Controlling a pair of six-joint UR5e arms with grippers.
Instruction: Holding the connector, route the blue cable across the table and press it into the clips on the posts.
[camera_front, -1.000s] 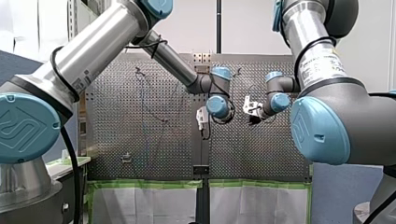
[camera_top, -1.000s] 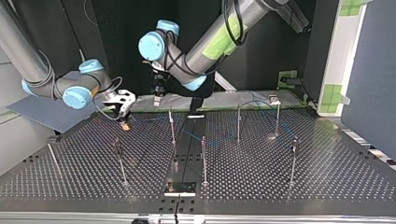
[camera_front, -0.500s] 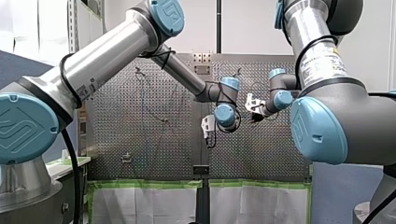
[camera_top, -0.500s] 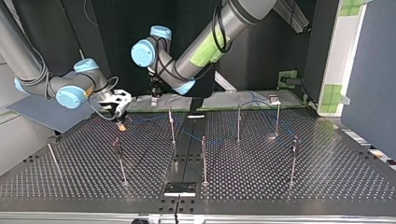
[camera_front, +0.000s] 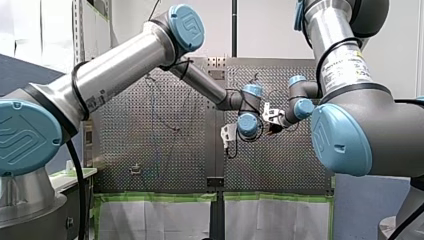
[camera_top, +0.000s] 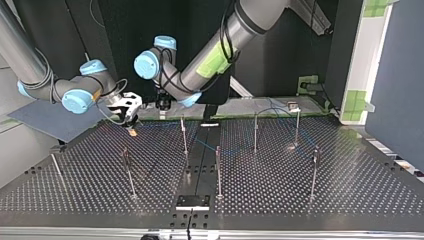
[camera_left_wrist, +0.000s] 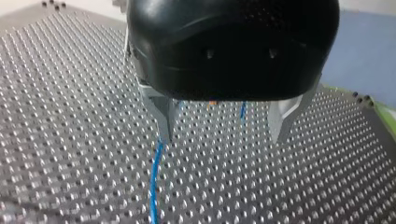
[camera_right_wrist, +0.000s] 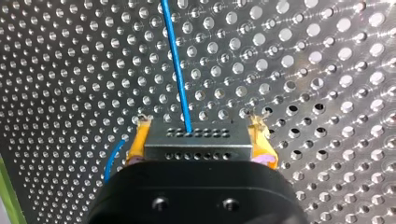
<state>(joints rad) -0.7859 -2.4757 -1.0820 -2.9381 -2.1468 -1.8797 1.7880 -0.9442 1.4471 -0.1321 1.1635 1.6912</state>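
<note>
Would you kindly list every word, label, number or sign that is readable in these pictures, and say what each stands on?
None can be read.
White label on my right arm: lines of print, too small and blurred to read.
Sticker on my left arm: too blurred to read.
Blue joint caps: a raised emblem, no legible letters.
Connector: only rows of holes, no lettering.

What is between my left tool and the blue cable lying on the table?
Nothing visible. In the left wrist view the left tool hangs open over the table, and the blue cable lies uncovered on the holes, running out from beside one finger.
</note>
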